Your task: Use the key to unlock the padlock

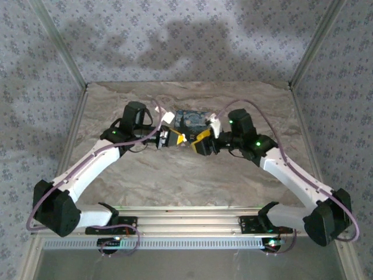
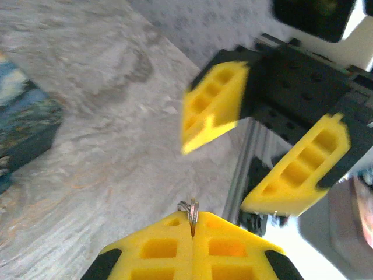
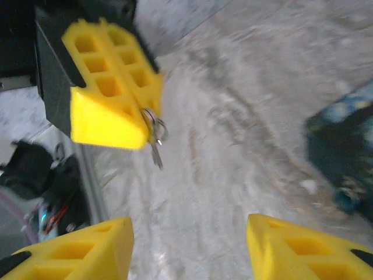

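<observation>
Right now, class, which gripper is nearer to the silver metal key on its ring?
Left. The left gripper pinches the ring of the silver metal key; the right gripper, open, faces it across a gap.

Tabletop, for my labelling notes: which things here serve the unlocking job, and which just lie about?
Job: small silver metal key on its ring, pinched in the shut left pincer; open right pincer facing it.
Lying about: dark blue painted box, resting on the marbled grey table.

On the bench (image 1: 175, 181), the left claw (image 1: 179, 139) and right claw (image 1: 200, 142) face each other, tips apart. The key (image 3: 155, 140) hangs from the left claw. A box (image 1: 192, 119) lies just behind them.
</observation>
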